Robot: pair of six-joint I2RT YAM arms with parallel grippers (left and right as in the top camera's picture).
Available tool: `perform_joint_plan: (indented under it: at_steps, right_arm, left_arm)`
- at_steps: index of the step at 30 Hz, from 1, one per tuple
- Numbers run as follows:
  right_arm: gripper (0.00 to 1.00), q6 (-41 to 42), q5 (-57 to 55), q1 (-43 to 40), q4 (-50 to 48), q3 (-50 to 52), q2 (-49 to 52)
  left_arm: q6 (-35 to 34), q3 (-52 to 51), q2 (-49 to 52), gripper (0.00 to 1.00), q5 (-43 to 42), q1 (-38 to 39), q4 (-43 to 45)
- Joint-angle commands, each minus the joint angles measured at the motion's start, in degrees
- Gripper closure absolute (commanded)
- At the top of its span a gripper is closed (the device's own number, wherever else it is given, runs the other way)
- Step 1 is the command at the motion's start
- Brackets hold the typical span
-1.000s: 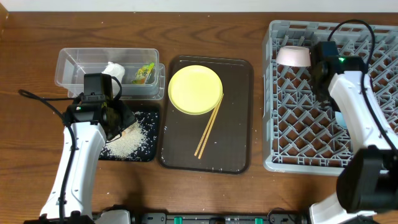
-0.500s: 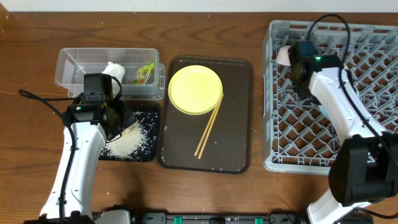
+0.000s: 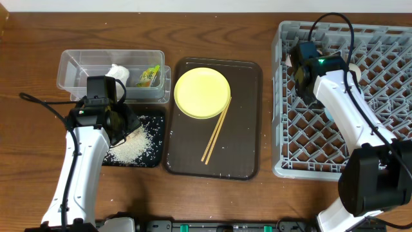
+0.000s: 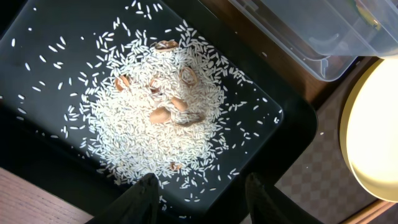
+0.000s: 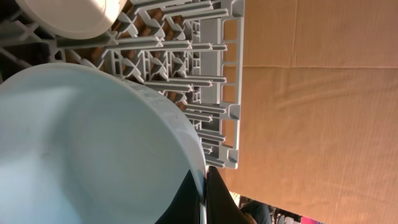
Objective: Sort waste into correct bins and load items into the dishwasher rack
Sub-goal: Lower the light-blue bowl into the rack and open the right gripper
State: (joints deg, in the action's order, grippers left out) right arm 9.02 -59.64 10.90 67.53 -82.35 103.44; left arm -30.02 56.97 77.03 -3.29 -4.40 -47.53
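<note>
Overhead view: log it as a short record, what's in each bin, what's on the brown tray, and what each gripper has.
clear tub: tissue, snack wrapper
black tray: rice
brown tray: yellow plate, chopsticks
left gripper: open, above the rice
right gripper: shut on light blue bowl, over the rack

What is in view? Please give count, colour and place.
table: one, brown, under everything
tub: one, clear, far left
tissue: one, white, in tub
wrapper: one, green-yellow, in tub
black tray: one, beside tub
rice: heap, white, on black tray
brown bits: several, in rice
brown tray: one, centre
plate: one, yellow, on brown tray
chopsticks: two, wooden, on brown tray
rack: one, grey, right
white bowl: one, in rack
blue bowl: one, at rack
left tool: one, black, open above rice
right tool: one, black, shut on blue bowl
</note>
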Motion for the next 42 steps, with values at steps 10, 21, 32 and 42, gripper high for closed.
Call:
perform_joint_plan:
  at_steps: [10,21,32,42]
  right_arm:
    - [0.99,1.7,7.0,3.3,3.2,1.5,2.6]
    - [0.99,4.3,7.6,7.5,3.2,1.5,2.6]
    - [0.99,8.8,-9.0,5.5,8.2,1.5,1.4]
    - [0.99,4.6,-13.4,2.2,11.3,1.5,1.2]
  left_arm:
    - [-0.3,0.4,-0.3,0.51,-0.3,-0.2,0.0]
    - [-0.3,0.4,-0.3,0.51,-0.3,-0.2,-0.3]
    - [-0.3,0.4,-0.3,0.51,-0.3,-0.2,-0.1]
    - [-0.3,0.4,-0.3,0.51,-0.3,-0.2,0.0]
